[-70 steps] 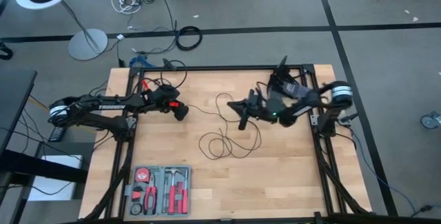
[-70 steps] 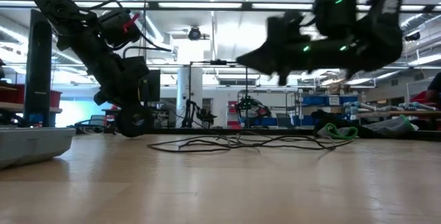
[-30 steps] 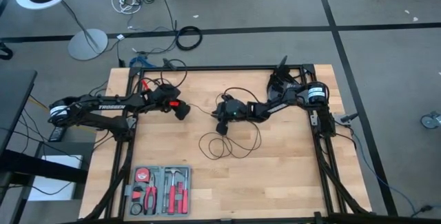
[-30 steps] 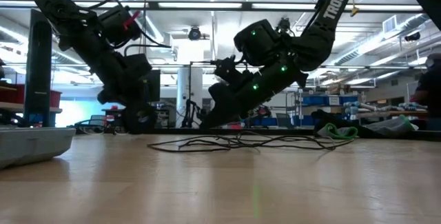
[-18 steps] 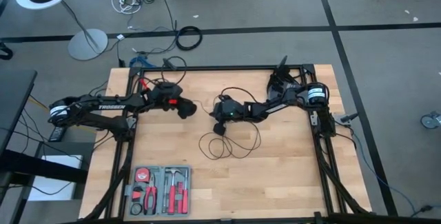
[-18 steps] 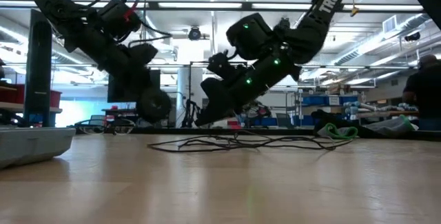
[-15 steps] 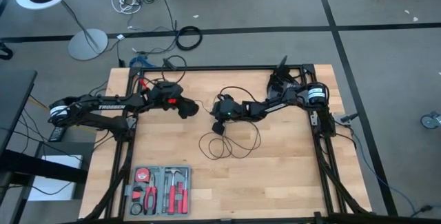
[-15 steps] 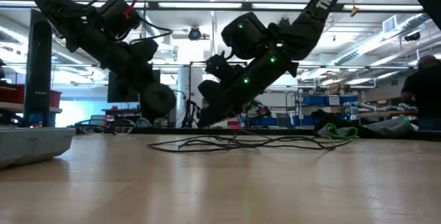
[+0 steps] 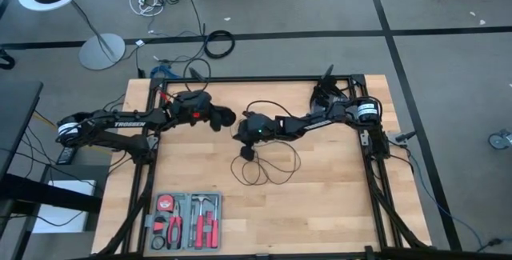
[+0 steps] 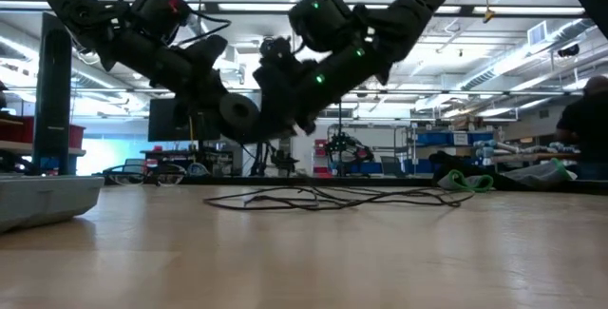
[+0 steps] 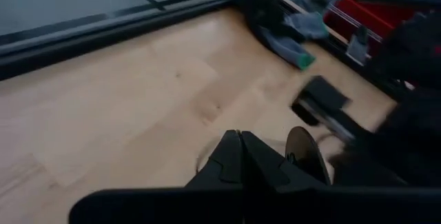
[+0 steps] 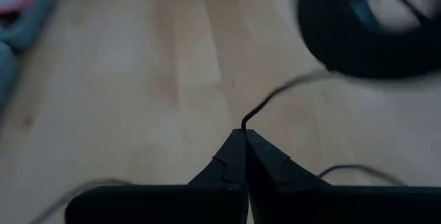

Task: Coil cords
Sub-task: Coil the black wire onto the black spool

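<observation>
The thin black cord (image 9: 268,166) lies in loose loops on the wooden table (image 9: 336,204), seen in the low view as a flat tangle (image 10: 332,197). Its round black puck (image 11: 306,156) is up beside my left gripper's (image 11: 240,138) shut fingertips, left of the table's middle (image 9: 227,118). My right gripper (image 12: 242,133) is shut on a strand of the cord. It hovers just right of the left gripper (image 9: 239,131), above the loops. In the low view the two grippers overlap (image 10: 252,119). My left gripper is shut at the cord's puck end, coming from the table's left and slanting down. The puck's disc (image 10: 237,114) stands right beside the fingertips, clear of the table. The fingers hide what lies between them. My right gripper pinches a single strand of the cord (image 12: 245,122) between its fingertips, slanting down from the table's right. The strand runs out of the tips toward the left gripper (image 12: 296,83) and is lifted off the table, while the loops stay on the wood.
A grey tray of red-handled tools (image 9: 186,220) sits at the near left corner. The black table frame (image 9: 264,78) runs along the far edge. A thick black cable ring (image 9: 218,44) lies on the floor beyond. A person (image 10: 589,109) shows at the low view's right.
My right gripper has come down and gone toward the table's left, close to the left gripper, taking a strand with it. My left gripper has tipped upward and risen, carrying the puck higher and a little toward the right gripper. The loops stay on the table.
</observation>
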You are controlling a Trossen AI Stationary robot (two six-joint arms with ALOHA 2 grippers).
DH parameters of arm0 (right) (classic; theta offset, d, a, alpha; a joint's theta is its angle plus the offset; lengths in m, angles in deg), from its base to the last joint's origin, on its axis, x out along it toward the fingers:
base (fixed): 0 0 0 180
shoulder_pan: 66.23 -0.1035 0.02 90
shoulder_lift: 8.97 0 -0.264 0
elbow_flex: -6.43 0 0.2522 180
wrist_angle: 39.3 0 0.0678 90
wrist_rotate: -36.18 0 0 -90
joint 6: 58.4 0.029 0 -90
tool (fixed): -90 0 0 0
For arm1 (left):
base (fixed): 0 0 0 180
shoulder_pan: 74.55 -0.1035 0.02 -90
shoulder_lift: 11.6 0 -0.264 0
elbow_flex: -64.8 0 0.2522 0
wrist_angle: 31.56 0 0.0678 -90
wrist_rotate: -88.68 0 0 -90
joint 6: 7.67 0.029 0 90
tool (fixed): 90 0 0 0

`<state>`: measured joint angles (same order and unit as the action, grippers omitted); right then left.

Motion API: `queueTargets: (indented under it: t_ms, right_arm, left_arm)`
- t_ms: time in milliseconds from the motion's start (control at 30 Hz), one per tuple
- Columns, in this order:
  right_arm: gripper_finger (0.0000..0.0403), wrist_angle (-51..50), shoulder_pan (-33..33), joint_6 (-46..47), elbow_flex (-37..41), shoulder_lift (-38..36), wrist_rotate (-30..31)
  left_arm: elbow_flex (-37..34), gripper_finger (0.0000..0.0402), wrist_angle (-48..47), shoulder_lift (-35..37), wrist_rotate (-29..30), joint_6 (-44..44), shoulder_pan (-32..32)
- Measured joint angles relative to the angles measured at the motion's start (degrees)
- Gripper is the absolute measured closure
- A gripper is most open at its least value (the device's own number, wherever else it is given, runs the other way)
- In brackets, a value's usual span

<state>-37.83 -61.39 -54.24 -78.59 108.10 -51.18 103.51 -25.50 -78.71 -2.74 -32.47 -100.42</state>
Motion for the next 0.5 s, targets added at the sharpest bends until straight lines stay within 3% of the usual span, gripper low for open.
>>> queueTargets:
  t_ms: [500]
  right_arm:
    - [0.0403, -0.39, 3.08, -7.80, -9.32, 0.00, -1.37]
  left_arm:
    - [0.00, 0.0402, -6.24, 0.00, 1.83, -0.23, 0.09]
